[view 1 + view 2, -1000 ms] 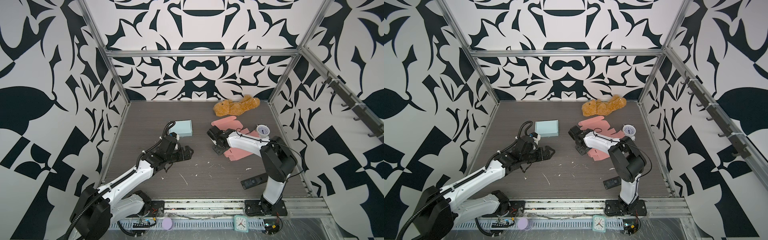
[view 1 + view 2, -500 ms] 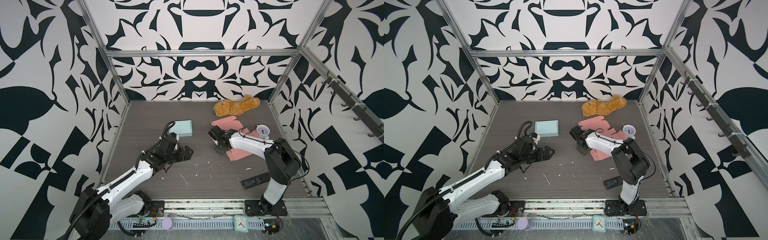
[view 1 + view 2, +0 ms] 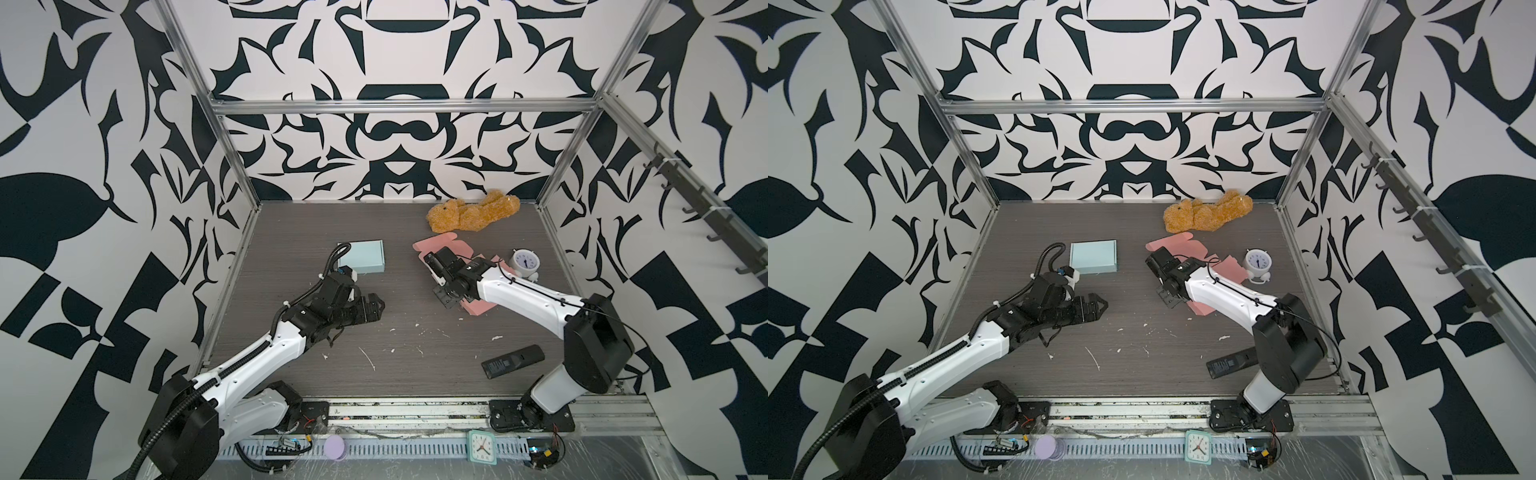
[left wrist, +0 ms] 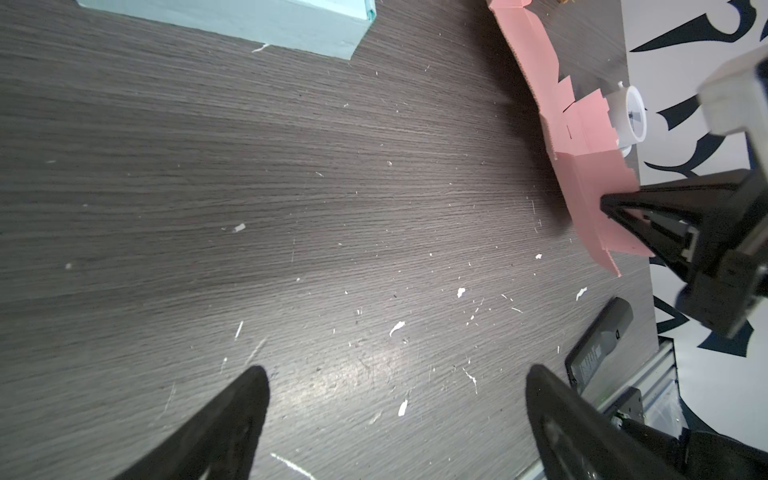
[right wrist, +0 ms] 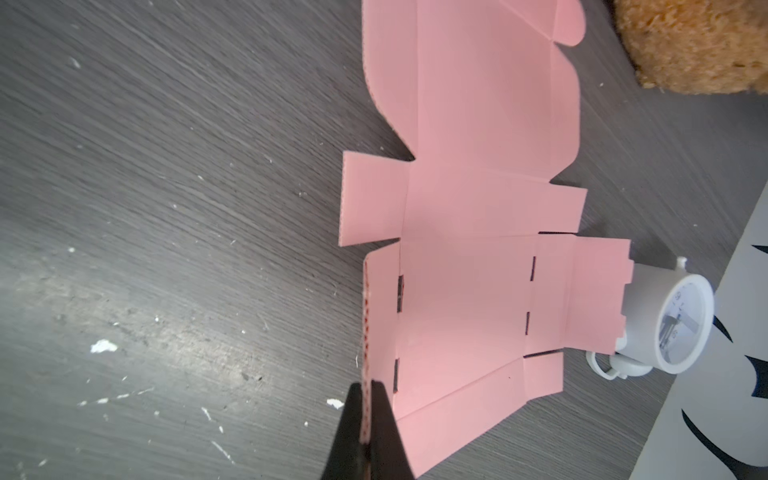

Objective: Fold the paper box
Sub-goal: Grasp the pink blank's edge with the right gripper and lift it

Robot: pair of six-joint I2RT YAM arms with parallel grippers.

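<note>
Pink box blank (image 3: 444,243) is tilted, its held side lifted off worktop (image 4: 249,208), right of centre in both top views. Right claw (image 5: 365,392) is clenched on its side-flap edge; left claw (image 4: 397,370) is released, empty. Flap should be raised about its crease, base kept flat.

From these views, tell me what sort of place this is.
Likely a robot test cell: patterned panels on an aluminium frame wall in the tabletop, and the left arm and right arm are mounted on its front rail.
</note>
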